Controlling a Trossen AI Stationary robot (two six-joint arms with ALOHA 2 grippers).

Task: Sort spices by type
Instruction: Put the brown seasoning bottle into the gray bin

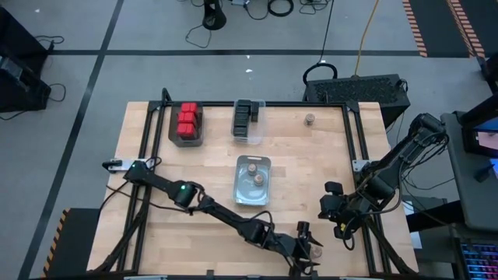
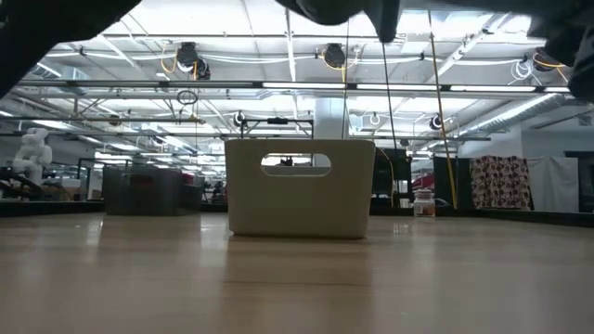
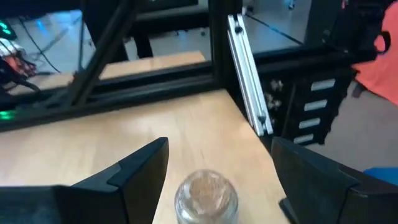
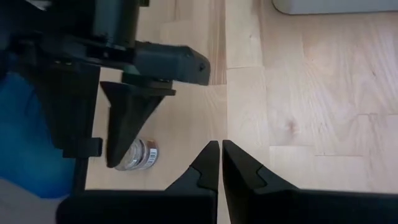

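Jar [image 3: 206, 196] between left claw [image 3: 217, 180] fingers

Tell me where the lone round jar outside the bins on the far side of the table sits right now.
In the high view the round jar stands alone near the table's far edge, right of the bin of black boxes, well away from both grippers.

Overhead view, table-level view, both wrist views near jar [image 3: 206, 196]

No text or label is legible anywhere.
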